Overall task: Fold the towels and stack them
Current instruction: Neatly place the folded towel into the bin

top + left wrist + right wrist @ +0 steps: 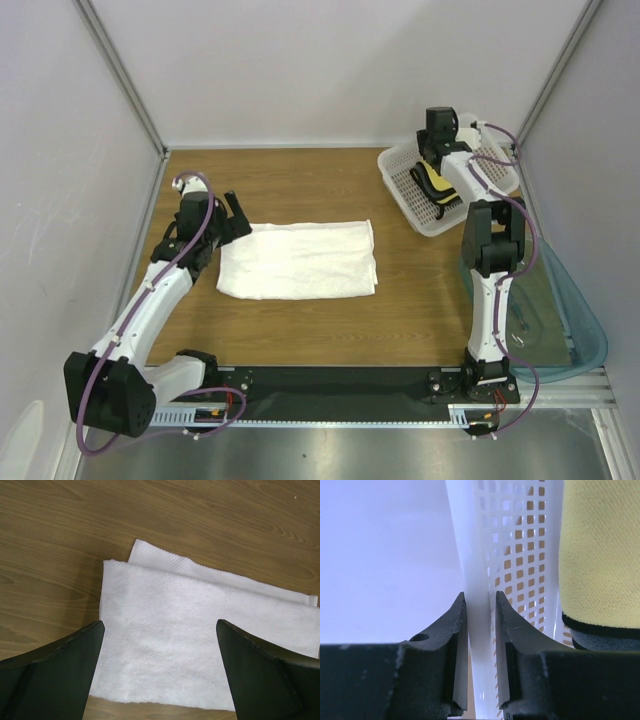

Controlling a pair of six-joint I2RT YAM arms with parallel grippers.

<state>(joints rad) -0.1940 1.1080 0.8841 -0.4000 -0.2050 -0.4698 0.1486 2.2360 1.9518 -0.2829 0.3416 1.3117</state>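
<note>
The large white towel (298, 260) lies folded flat in the middle of the table. It fills the left wrist view (190, 615), with a lower layer sticking out along its far edge. My left gripper (235, 215) is open and empty, just above the towel's left end (160, 625). My right gripper (437, 155) is shut on the wall of the white perforated basket (480, 555). The yellow towel (437, 180) lies inside the basket and shows at the right of the right wrist view (600, 550). A dark grey cloth (607, 642) lies under it.
The basket (405, 195) stands at the back right corner, tipped up on one side. A clear bluish plastic tub stands at the right edge. White walls and metal frame posts close in the table on three sides.
</note>
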